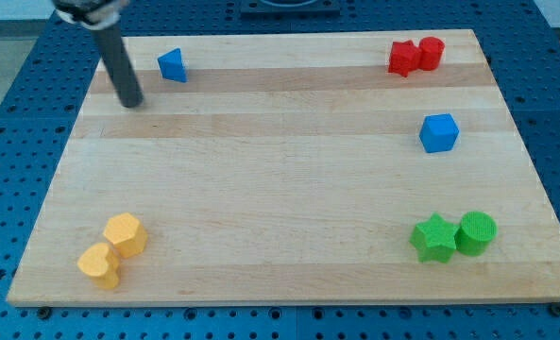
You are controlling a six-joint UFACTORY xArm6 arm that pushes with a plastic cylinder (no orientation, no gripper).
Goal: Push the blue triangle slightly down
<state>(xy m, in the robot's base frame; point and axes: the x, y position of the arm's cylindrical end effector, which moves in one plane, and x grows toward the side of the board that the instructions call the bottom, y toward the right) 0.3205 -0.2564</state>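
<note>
Resting on the desk (280,274) near the view's top left, my tip (131,102) sits to the left of the blue triangle (172,65) and a little below it, apart from it with bare wood between. I carry no fingers, only the rod, so there is nothing to spread, press together or pinch.

Task item: the blue triangle lies close to the desk's top edge, well toward the left, standing alone.

Progress: judging from this layout, the push has not been made. My tip is on the wrong side for a downward shove; it would need to pass round to the triangle's upper side, where the margin to the desk edge looks narrow, though the angle makes that hard to gauge.

Other items, all well apart from the work: a red pair (415,56) touching at the top right, a blue cube (439,132) on the right, a green star (433,237) beside a green cylinder (476,232) at the bottom right, and two yellow blocks (113,249) touching at the bottom left.
</note>
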